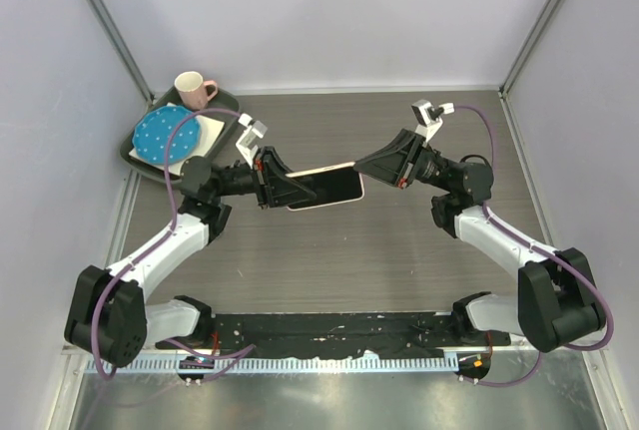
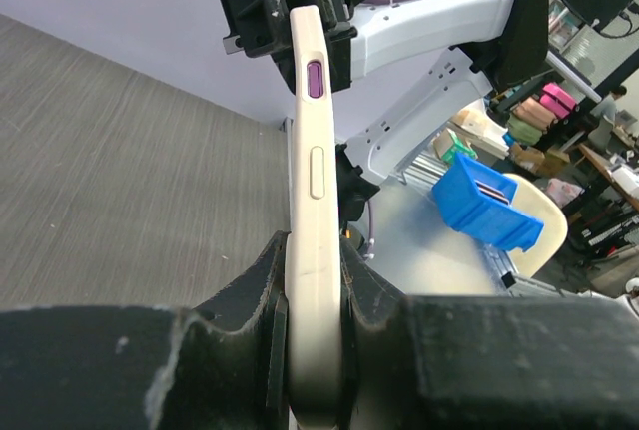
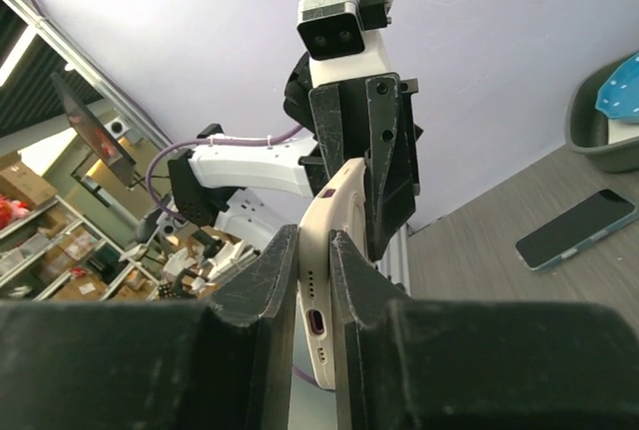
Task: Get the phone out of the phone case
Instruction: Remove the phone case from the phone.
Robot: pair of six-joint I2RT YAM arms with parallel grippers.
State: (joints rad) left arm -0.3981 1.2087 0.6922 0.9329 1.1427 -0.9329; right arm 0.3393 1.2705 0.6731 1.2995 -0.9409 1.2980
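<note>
Currently the cream case [image 2: 315, 181] is held edge-on in the air, well apart from the tray [image 1: 135, 151] and out over the middle of the table [image 1: 399, 250]. The left gripper [image 1: 282, 189] is clamped on the end nearer the tray, its fingers [image 2: 250, 290] pressed to both faces. The right gripper [image 1: 359, 166] grips the end farther from the tray in the same way. A purple button [image 2: 314, 78] shows in the case's side. A dark phone [image 3: 577, 230] lies flat on the table near the tray. Another phone sits inside the case. On the tray are a pink cup [image 1: 192, 89] and a blue plate [image 1: 163, 133].
</note>
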